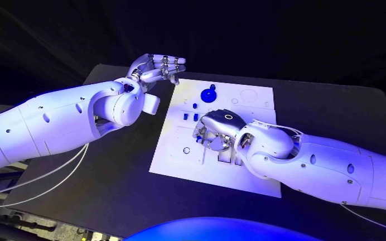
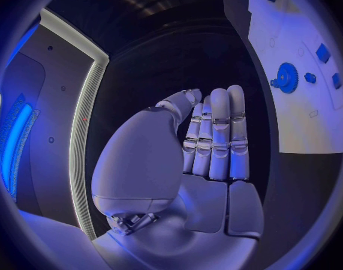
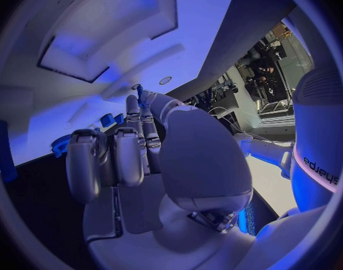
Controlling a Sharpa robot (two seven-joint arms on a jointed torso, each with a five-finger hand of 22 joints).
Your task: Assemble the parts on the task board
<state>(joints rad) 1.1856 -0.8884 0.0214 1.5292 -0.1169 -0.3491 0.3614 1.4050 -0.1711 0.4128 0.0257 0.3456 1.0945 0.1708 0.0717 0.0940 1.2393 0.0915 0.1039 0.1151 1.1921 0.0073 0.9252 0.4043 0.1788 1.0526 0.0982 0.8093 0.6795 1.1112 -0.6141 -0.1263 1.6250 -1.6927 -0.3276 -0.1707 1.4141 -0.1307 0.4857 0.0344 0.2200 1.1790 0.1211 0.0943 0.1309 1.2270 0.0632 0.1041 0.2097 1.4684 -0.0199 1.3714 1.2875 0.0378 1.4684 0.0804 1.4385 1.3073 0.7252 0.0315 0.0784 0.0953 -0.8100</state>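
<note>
The white task board (image 1: 181, 157) lies in the middle of the black table. A round blue part (image 1: 208, 95) sits near its far edge, with small blue parts (image 1: 186, 116) just nearer. My right hand (image 1: 217, 132) is low over the board's middle, palm down. In the right wrist view, the thumb and a finger of my right hand (image 3: 134, 150) meet on a small blue part (image 3: 139, 90) close to the board. My left hand (image 1: 157, 68) hovers beyond the board's far left corner. In its wrist view my left hand (image 2: 213, 141) is part closed, fingers bent at the knuckles, holding nothing.
Shaped recesses (image 3: 104, 42) are sunk into the board ahead of the right hand. The left wrist view shows the round blue part (image 2: 285, 78) and small blue parts (image 2: 322, 53) on the board (image 2: 291, 126). Bare black table (image 1: 105, 179) surrounds the board.
</note>
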